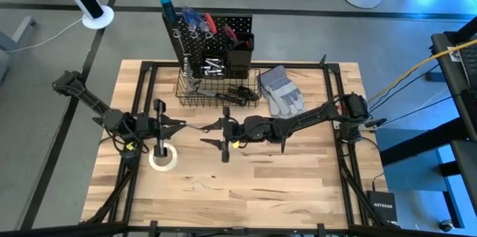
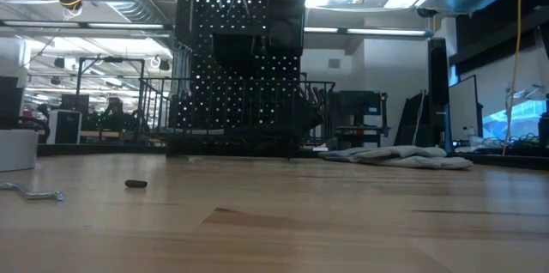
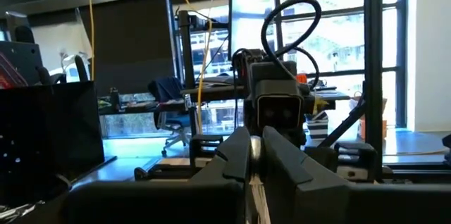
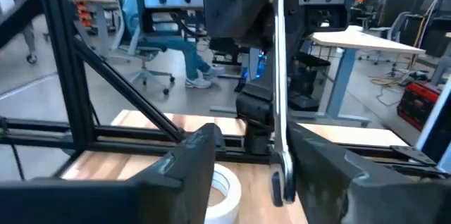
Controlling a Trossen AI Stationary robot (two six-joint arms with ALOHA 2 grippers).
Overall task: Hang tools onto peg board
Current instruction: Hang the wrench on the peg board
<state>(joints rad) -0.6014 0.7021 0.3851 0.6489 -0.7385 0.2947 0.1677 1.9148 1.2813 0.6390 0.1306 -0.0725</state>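
1. High view: the left gripper point(image 1: 181, 126) is pinched shut on a wrench point(image 1: 195, 127) above the table's left part. The right gripper point(image 1: 214, 128) faces it. The peg board point(image 1: 209, 39) stands at the back.
2. Low view: neither gripper shows; a bent piece of wire point(image 2: 33, 192) lies on the table point(image 2: 343, 221).
3. Left wrist view: fingers point(image 3: 232, 160) squeeze the wrench tight.
4. Right wrist view: fingers point(image 4: 190, 157) stand apart around the wrench, not touching. I think they should close slowly and squarely before the left lets go.
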